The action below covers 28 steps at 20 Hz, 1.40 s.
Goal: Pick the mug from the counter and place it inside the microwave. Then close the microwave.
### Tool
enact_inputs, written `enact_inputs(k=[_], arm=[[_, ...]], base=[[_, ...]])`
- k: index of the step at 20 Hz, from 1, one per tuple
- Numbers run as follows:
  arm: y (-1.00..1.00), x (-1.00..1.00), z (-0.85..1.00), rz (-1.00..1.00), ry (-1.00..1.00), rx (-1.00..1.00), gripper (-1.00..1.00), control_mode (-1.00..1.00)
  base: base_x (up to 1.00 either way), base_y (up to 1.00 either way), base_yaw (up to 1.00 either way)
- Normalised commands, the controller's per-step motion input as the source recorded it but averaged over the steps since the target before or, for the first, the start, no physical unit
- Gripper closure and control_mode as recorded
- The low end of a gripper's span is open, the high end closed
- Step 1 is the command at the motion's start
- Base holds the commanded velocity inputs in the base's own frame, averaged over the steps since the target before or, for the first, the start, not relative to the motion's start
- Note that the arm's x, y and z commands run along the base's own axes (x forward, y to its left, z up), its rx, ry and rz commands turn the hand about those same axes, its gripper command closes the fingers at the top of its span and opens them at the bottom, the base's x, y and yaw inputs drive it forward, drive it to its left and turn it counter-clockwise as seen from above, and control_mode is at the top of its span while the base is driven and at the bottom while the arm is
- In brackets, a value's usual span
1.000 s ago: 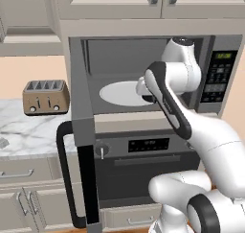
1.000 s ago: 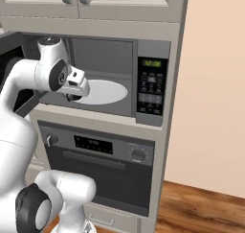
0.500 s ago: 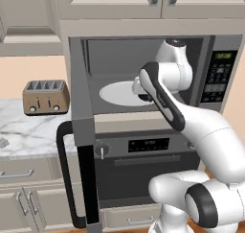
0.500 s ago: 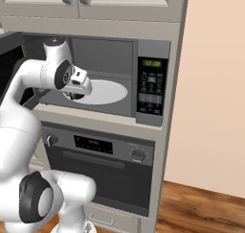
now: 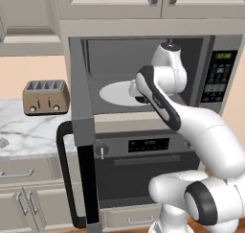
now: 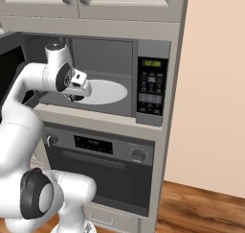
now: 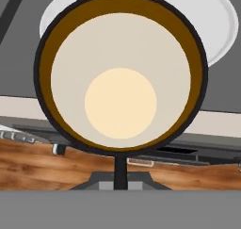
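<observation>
The mug [image 7: 120,77] looms large in the hand view, seen from above with its black rim and tan inside. My gripper [image 5: 139,98] is shut on it, and one dark finger [image 7: 120,169] shows under its rim. The mug hangs at the front of the open microwave [image 5: 143,50], near the front edge of the white turntable [image 5: 115,92]. In the right base view the gripper [image 6: 75,96] is at the left end of the turntable [image 6: 105,91], far from the button panel [image 6: 151,86]. The white marble counter [image 5: 28,131] lies to the left.
The microwave door [image 5: 81,145] stands swung out to the left with its black handle [image 5: 67,174] toward me. A tan toaster [image 5: 45,97] sits on the counter. The oven [image 5: 143,153] is below the microwave. A bare wall and wood floor [image 6: 206,203] lie to the right.
The hand has drifted a little left and down at the microwave's opening, with the mug still held. The door has not moved.
</observation>
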Motion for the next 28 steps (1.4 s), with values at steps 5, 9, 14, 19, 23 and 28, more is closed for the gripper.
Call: enact_inputs(k=[5, 9, 14, 19, 23, 28], arm=[[0.03, 0.25, 0.0, 0.03, 0.0, 0.0, 1.0, -1.0], [0.0, 0.17, 0.0, 0.01, 0.0, 0.0, 1.0, -1.0], [0.0, 0.22, -0.04, 0.0, 0.0, 0.0, 1.0, -1.0], [0.0, 0.21, -0.02, 0.0, 0.0, 0.0, 1.0, -1.0], [0.0, 0.28, -0.06, 0.0, 0.0, 0.0, 1.0, -1.0], [-0.1, 0.22, -0.05, 0.0, 0.0, -0.01, 1.0, -1.0]], base=[[0.0, 0.0, 0.0], [0.0, 0.0, 0.0], [0.0, 0.0, 0.0], [0.0, 0.0, 0.0], [0.0, 0.0, 0.0], [0.0, 0.0, 0.0]])
